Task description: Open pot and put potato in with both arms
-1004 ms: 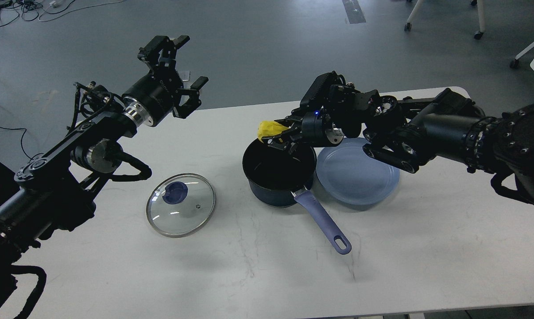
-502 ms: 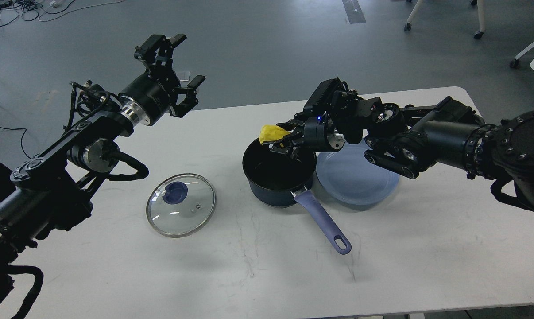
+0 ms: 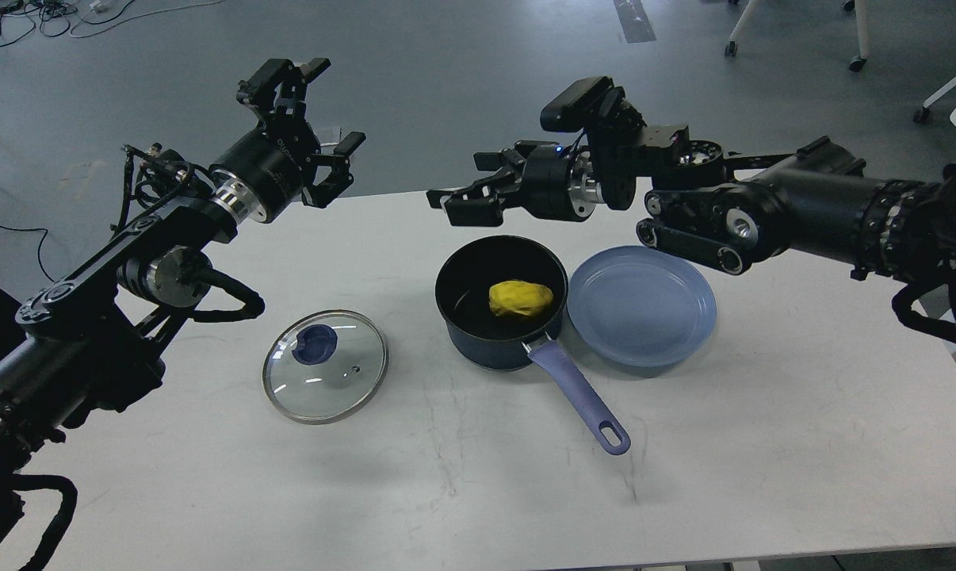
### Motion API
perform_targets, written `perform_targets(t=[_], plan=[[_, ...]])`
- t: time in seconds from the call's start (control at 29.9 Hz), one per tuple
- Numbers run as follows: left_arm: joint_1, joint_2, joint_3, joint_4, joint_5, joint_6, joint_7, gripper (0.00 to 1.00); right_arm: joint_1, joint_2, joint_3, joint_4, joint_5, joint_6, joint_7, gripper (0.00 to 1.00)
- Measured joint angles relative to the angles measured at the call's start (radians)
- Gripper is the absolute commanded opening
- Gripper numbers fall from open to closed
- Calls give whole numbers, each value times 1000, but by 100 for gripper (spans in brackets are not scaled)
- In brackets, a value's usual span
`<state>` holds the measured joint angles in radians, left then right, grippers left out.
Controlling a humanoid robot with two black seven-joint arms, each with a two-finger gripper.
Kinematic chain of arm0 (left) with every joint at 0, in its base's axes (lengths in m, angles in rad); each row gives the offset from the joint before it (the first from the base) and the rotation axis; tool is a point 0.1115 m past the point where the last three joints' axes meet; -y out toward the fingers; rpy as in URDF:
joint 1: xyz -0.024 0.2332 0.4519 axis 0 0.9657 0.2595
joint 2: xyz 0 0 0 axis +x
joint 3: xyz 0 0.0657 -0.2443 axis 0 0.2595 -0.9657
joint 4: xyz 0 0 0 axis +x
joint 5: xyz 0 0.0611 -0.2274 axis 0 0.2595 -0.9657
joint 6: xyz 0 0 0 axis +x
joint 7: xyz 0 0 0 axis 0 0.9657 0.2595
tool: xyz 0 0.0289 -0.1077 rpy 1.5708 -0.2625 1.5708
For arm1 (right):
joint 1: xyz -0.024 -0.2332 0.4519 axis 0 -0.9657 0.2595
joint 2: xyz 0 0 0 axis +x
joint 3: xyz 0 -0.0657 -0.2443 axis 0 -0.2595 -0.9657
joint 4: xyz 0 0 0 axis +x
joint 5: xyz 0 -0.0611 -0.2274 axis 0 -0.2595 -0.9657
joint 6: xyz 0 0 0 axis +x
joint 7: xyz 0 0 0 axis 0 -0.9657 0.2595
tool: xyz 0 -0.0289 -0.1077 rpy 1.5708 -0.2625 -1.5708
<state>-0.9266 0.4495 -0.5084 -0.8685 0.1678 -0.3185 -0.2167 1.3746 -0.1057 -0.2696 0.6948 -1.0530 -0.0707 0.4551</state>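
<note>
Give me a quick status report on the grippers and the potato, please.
Left gripper open, empty, raised. Right gripper open, above the pot. Potato inside pot. Lid off, nothing obstructing.

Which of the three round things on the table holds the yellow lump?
The dark navy saucepan; the glass lid and blue-grey plate hold nothing.

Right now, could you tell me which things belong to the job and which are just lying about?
Job: pot, potato inside it, glass lid off on the table, left gripper, right gripper, both open.
Lying about: blue-grey plate, floor cables.
</note>
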Motion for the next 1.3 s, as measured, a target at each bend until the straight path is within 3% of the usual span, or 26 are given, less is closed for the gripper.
perform_targets(t=[0.3,0.4,0.57,0.64,0.87,1.3], plan=[[66,-36,-65,2,-25,-19,0,98,-67,-156,314,24,678,277,-3,100],[99,-39,-88,2,-30,-44,1,98,-128,-162,459,25,815,313,-37,100],[113,-41,-98,2,-65,-43,7,98,-221,-159,631,20,998,325,-184,100],[118,-41,-98,2,-85,-41,9,98,-251,-151,659,21,1037,320,-220,100],[123,-32,-122,2,-101,-42,16,98,-282,-115,701,21,1075,250,-246,100],[135,-25,-140,2,-116,-53,20,98,-350,-88,739,48,1123,224,-299,100]])
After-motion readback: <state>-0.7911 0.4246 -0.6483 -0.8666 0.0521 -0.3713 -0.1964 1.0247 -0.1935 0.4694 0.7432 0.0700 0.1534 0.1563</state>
